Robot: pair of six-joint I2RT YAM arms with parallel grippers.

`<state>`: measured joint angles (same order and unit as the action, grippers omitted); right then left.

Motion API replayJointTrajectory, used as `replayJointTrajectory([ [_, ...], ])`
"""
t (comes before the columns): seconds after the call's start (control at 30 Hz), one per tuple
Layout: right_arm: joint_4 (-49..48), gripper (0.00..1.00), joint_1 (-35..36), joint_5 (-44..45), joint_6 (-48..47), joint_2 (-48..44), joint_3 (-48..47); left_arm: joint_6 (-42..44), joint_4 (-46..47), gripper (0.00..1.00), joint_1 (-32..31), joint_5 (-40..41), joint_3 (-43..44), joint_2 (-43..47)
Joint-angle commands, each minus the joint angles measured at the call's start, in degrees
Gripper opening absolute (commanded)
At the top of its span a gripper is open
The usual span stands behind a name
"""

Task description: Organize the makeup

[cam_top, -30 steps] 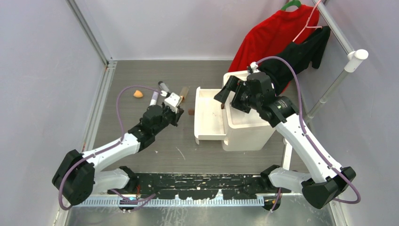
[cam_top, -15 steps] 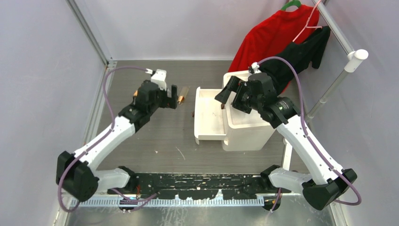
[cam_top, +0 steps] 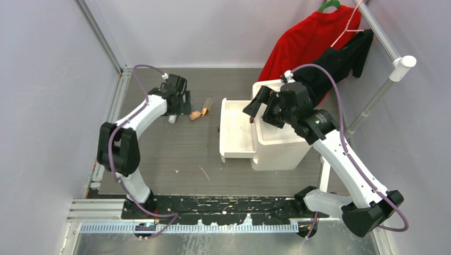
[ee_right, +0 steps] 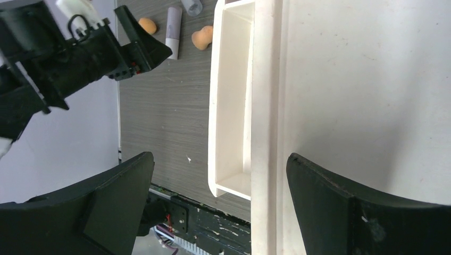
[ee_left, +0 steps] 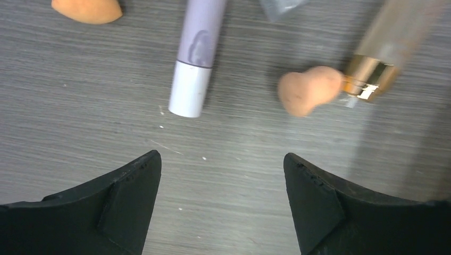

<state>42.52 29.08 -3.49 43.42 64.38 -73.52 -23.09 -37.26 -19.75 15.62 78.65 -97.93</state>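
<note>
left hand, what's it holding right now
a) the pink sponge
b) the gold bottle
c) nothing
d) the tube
c: the left hand is open with nothing between its fingers, and the tube, pink sponge and gold bottle all lie loose ahead of it.

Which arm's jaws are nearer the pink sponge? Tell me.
Left. The left arm holds its open jaws just beside the pink sponge; the right arm holds its open jaws over the white drawer unit, farther off.
</note>
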Motion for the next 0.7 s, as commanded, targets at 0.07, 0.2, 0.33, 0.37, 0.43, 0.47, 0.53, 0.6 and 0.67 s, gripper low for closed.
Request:
replayJointTrajectory([
  [0.07,-0.8,1.0,0.01,0.04,-1.13,-0.32,-2.3,5.49,-0.41,0.85,2.8,-2.26,2.63,-6.03],
  [0.2,-0.93,1.0,-0.05,-0.47,-1.14,0.4,-2.56,7.35,2.62,0.85,6.13,-6.41,3.53,-9.06],
  [0.33,-1.07,1.0,-0.03,-0.62,-1.23,0.76,-2.37,10.57,3.34,0.82,8.1,-8.72,5.99,-12.81],
  [0.37,-1.16,1.0,-0.02,-0.55,-1.23,0.86,-2.27,11.33,2.95,0.81,8.28,-8.35,6.95,-14.0],
  [0.43,-1.17,1.0,-0.06,-0.7,-1.16,1.23,-2.2,12.32,2.39,0.8,8.69,-7.89,8.64,-16.44],
  [0.47,-1.21,1.0,-0.05,-0.77,-1.22,1.58,-2.17,12.57,2.42,0.78,8.94,-7.66,9.34,-17.37],
  [0.53,-1.5,1.0,-0.07,-1.01,-1.14,1.88,-2.18,13.46,2.91,0.74,9.38,-8.11,10.44,-19.12],
  [0.6,-1.59,1.0,0.01,-1.01,-1.05,2.18,-2.3,13.87,2.48,0.68,9.83,-8.5,12.19,-21.15],
  [0.67,-1.44,1.0,-0.04,-0.78,-1.04,2.53,-2.59,13.95,2.19,0.57,10.01,-8.73,13.56,-22.57],
])
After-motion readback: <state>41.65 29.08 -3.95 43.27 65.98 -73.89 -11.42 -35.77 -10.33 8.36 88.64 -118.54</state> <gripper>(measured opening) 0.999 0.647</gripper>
